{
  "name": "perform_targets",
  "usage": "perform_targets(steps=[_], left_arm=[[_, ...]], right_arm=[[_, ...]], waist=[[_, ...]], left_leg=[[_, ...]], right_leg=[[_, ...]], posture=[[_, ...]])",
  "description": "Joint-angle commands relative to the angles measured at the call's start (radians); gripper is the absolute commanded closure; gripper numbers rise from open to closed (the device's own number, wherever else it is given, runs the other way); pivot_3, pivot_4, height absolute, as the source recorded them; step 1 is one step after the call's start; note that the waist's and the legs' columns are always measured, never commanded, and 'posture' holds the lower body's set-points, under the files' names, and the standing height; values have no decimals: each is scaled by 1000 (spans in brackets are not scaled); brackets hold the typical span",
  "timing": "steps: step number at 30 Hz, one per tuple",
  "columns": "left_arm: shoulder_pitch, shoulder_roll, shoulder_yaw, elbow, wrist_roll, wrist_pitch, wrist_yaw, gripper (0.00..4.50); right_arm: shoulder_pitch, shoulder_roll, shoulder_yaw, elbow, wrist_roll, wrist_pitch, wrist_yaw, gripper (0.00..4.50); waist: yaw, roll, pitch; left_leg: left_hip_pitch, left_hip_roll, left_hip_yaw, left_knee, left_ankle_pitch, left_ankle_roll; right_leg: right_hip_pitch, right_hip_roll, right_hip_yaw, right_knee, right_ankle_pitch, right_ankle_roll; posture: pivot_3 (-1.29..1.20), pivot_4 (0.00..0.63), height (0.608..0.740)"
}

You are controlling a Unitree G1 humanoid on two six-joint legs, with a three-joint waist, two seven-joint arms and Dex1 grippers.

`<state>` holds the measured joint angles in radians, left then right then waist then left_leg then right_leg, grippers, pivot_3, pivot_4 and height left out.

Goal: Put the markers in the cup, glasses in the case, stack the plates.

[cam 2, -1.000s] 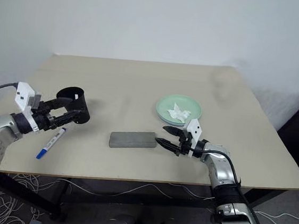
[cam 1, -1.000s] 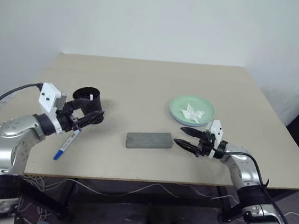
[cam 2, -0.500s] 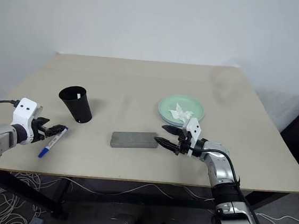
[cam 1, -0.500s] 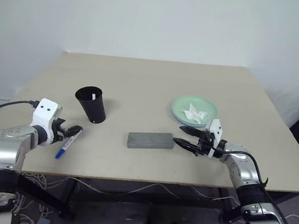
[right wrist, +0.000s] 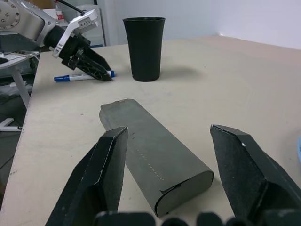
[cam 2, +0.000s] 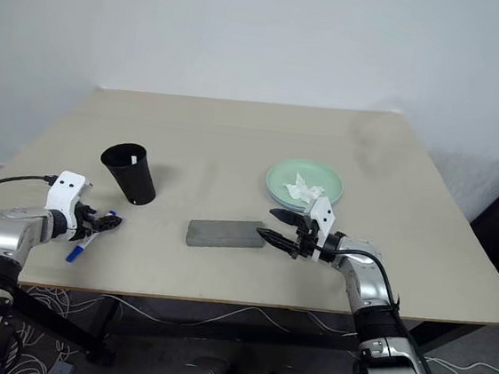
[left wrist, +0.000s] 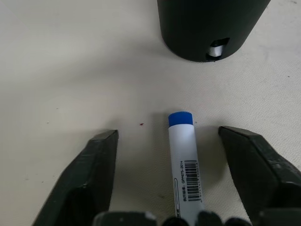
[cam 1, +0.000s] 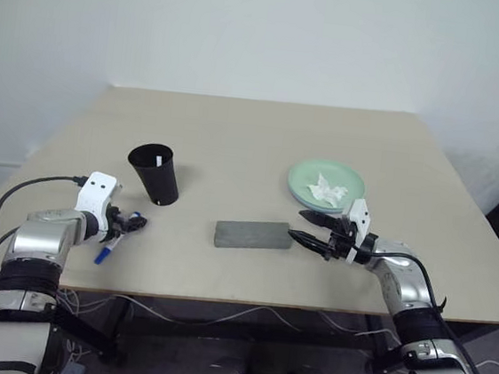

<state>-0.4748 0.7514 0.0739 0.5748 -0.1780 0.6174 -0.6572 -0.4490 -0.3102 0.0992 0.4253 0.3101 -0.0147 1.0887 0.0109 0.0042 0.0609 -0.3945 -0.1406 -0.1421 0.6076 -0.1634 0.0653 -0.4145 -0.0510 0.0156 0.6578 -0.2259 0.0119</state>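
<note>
Lowered since the earlier frame, the left gripper (cam 1: 129, 224) now straddles a marker (cam 1: 109, 245) near the table's (cam 1: 254, 143) left edge, fingers spread wide. Matte black tapered cup (cam 1: 154, 173) stands just beyond. Left wrist view: marker (left wrist: 184, 155) smooth white, blue cap, barcode label, writing unreadable. Right wrist view: right gripper (right wrist: 176, 174), fingers wide apart and empty, faces the flat grey case (right wrist: 150, 153).

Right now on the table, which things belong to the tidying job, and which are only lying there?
Job things:
- blue-capped marker between the open left gripper fingers
- black cup, one marker inside
- grey case, shut
- mint green plate stacked on the light blue one

Just lying about:
- crumpled white paper scrap on the top plate
</note>
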Motion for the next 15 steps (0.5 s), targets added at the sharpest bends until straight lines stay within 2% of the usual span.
perform_targets(steps=[1, 6, 8, 15], left_arm=[[-30, 1, -13, 33, 32, -15, 1, 2133], [-28, 0, -14, 34, 30, -18, -9, 3807], [-25, 2, -13, 31, 31, -18, -11, 4331], [16, 21, -21, -48, 37, -60, -43, 4328]], right_arm=[[-8, -2, -17, -33, 2, -13, -5, 1450], [-9, -1, -18, -32, 2, -14, -8, 1450], [-10, -1, -17, -31, 2, -15, -8, 1450], [-14, 0, -16, -26, 1, -16, -8, 1450]], waist=[[-1, 0, 0], [-4, 1, 0], [-5, 1, 0], [-5, 1, 0]], left_leg=[[0, 0, 0, 0, 0, 0], [1, 0, 0, 0, 0, 0], [1, 0, -1, 0, 0, 0], [0, 0, 0, 0, 0, 0]], right_leg=[[0, 0, 0, 0, 0, 0], [0, 0, 0, 2, -1, -2], [0, 0, 0, 2, -1, -2], [0, 0, 0, 1, -1, -1]], posture=[[0, 0, 738], [0, 0, 738], [0, 0, 738], [0, 0, 738]])
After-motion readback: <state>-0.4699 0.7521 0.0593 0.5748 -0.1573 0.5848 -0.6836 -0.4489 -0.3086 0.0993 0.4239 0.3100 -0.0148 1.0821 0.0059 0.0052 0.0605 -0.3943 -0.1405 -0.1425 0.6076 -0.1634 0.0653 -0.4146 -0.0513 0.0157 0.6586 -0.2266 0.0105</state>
